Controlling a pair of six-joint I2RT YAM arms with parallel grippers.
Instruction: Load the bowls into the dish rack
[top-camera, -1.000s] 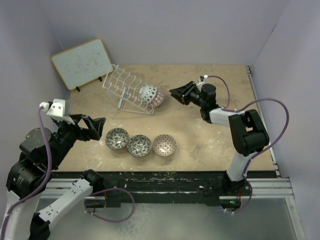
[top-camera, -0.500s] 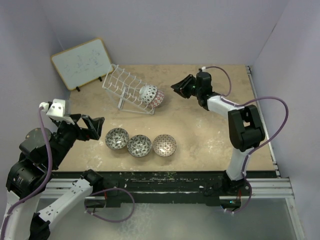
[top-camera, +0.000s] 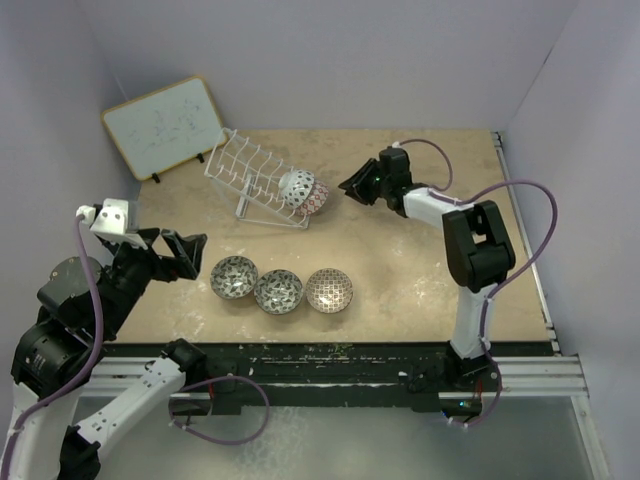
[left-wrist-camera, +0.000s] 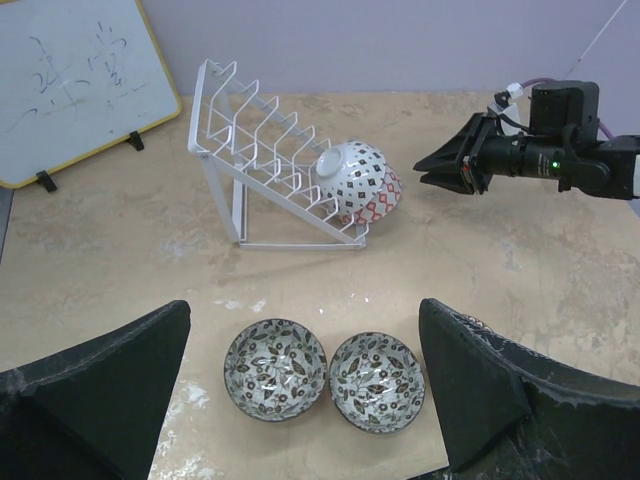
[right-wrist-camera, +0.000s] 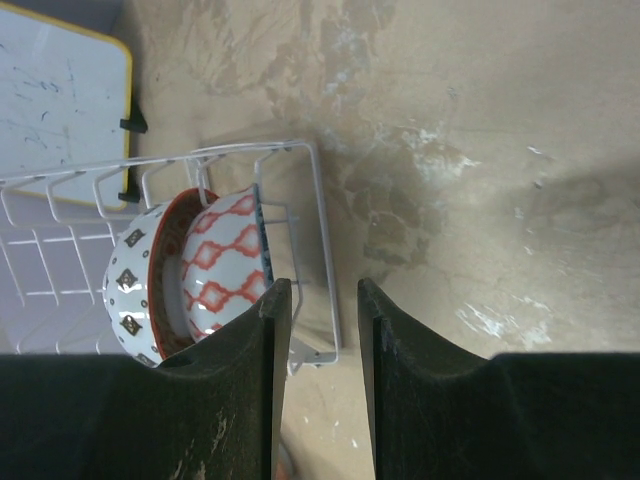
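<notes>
right claw (top-camera: 350, 186): edging toward the rack (top-camera: 245, 170), fingers slightly parted, gripping nothing
left claw (top-camera: 199, 255): hanging spread wide near bowls (top-camera: 279, 291)

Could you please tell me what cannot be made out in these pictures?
Left wrist: the beige-brown bowl is hidden behind a finger of the left gripper.
Right wrist: the dish rack runs off the left edge; the right gripper covers the pink-red bowl's lower edge.
Top external: the whiteboard's marks are too small to read.
</notes>
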